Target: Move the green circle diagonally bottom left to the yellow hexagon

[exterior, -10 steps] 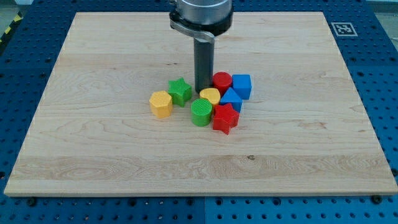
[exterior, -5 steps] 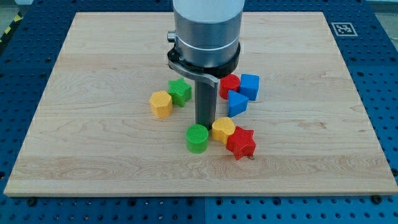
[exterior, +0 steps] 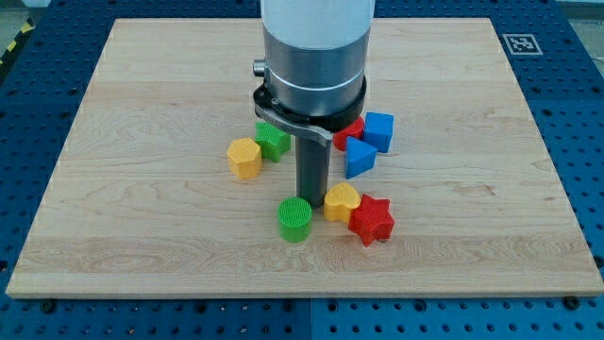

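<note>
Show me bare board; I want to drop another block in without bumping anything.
Free: the board left of the yellow hexagon, below the green circle, and right of the blue cube. Crowded: the middle, where my tip stands between green circle and yellow heart, red star alongside.

One camera looks down at a slant across my whole wooden surface [exterior: 142, 246] from its near edge, at middling range.
</note>
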### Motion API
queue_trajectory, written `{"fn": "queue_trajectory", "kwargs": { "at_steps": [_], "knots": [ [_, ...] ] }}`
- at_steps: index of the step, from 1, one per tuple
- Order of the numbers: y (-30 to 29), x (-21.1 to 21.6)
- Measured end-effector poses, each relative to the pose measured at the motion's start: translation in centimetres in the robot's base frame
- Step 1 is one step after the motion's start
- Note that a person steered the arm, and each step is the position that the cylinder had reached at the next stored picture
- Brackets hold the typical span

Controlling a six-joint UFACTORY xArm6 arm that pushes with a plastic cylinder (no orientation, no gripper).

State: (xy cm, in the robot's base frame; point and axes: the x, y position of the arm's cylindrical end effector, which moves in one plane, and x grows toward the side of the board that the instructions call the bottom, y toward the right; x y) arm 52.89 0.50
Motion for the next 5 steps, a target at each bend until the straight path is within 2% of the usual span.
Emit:
{"fn": "queue_trajectory", "kwargs": {
  "at_steps": [2,5],
  "knots": [
    [0.2,1.6],
    [1.4,1.8]
  ]
}}
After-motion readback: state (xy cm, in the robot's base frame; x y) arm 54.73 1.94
